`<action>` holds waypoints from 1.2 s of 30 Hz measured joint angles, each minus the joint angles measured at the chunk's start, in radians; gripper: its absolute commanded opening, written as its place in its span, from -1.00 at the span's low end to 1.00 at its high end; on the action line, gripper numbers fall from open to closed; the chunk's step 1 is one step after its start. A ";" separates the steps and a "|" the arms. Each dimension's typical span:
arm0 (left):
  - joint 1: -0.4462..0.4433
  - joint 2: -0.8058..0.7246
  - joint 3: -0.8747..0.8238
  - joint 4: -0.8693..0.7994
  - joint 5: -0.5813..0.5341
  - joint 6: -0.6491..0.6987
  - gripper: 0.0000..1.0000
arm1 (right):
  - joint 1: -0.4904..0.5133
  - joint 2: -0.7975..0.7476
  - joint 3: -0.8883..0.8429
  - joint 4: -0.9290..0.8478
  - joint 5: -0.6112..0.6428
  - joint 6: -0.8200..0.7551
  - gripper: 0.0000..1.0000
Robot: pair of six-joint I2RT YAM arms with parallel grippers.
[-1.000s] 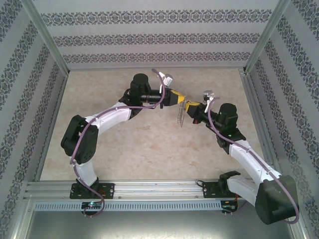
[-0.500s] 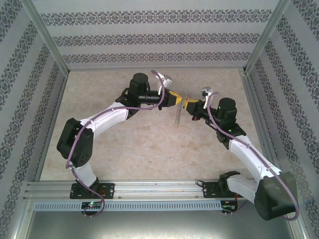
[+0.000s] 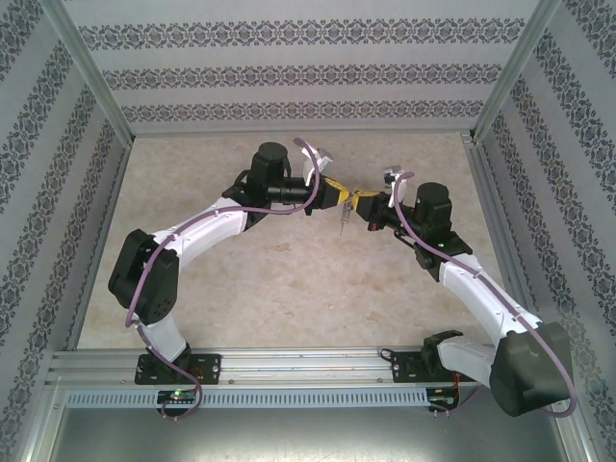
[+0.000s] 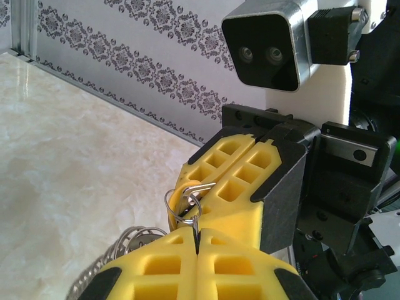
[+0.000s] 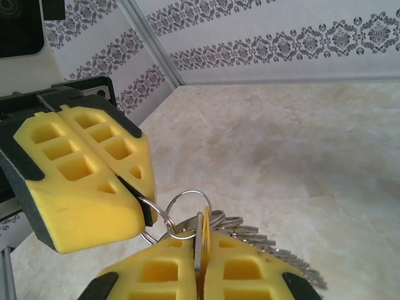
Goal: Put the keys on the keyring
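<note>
Beige tabletop (image 3: 289,289): marbled surface. The left arm (image 3: 207,226) and right arm (image 3: 472,284) bend inward over its far half, and their tips meet nose to nose in mid-air.
Left jaws: pressed together, pinching the keyring's wire at their tips.
Right jaws: pressed together on the key, which stands upright and edge-on between the yellow fingertips (image 5: 237,265).
Key (image 5: 200,240): thin flat piece with a yellow-orange edge. Its top pokes out above the right jaws, just beside the tips of the left jaws but apart from them.
Keyring (image 5: 187,192): thin silvery wire loop spanning the small gap between the two pairs of jaws. One side disappears into the left jaws and the other crosses the top of the key. In the left wrist view the keyring (image 4: 167,201) sits right at the right jaws' tips, just above the left jaws.
Key against keyring: they touch or overlap at the key's head. Whether the loop passes through the key's hole I cannot tell, as wire and fingers partly hide the head.
Chain (image 3: 344,221): little silvery rings hanging from the meeting point toward the tabletop. In the right wrist view the chain (image 5: 269,244) trails right behind the right jaws. In the left wrist view the chain (image 4: 128,240) bunches left of the left jaws.
Height: key and keyring are both off the tabletop, carried between the jaws.
</note>
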 measured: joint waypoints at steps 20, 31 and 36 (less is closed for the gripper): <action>-0.003 -0.002 0.000 -0.009 -0.006 0.013 -1.00 | 0.006 -0.003 -0.011 -0.023 0.028 -0.035 -1.00; -0.003 -0.002 0.000 -0.013 -0.006 0.017 -1.00 | 0.004 -0.030 -0.025 -0.037 0.041 -0.040 -1.00; -0.003 -0.002 0.000 -0.016 -0.006 0.017 -1.00 | 0.005 -0.029 -0.023 -0.038 0.041 -0.040 -1.00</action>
